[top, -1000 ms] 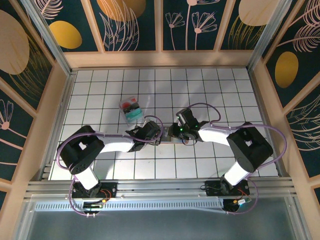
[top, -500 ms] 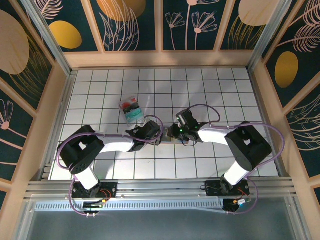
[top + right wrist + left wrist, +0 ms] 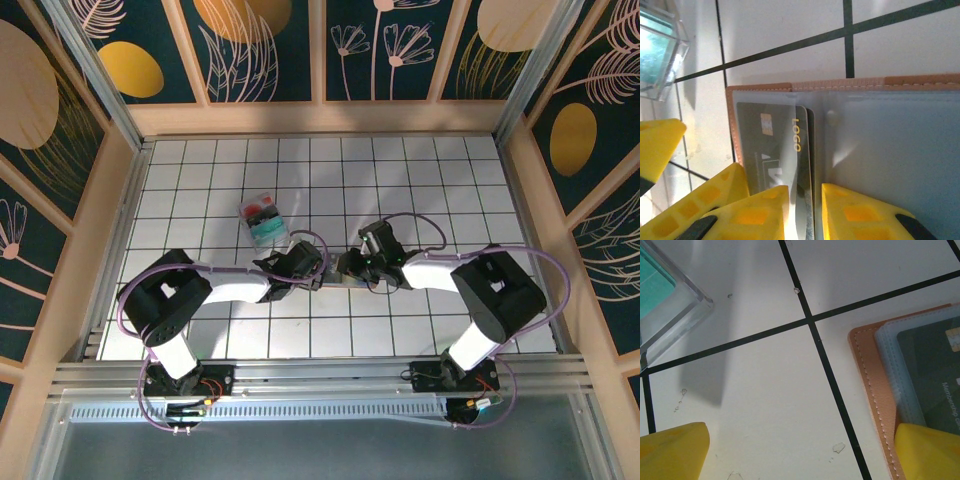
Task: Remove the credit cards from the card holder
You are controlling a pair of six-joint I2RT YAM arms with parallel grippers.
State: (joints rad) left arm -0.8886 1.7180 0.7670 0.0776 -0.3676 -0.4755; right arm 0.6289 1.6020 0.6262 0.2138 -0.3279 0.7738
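Looking down on the card holder spread open and flat on the gridded table, right between the two wrists. Finds the left gripper splayed wide: one yellow finger at the holder's stitched tan edge, the other over bare tile, near a clear plastic box (teal inside). Finds the right gripper narrowed to a slim gap, with the end of the credit cards running into that gap. Cannot tell whether the pads truly bite. Notes the dark top card sitting in its grey-blue pocket, a second edge peeking just behind.
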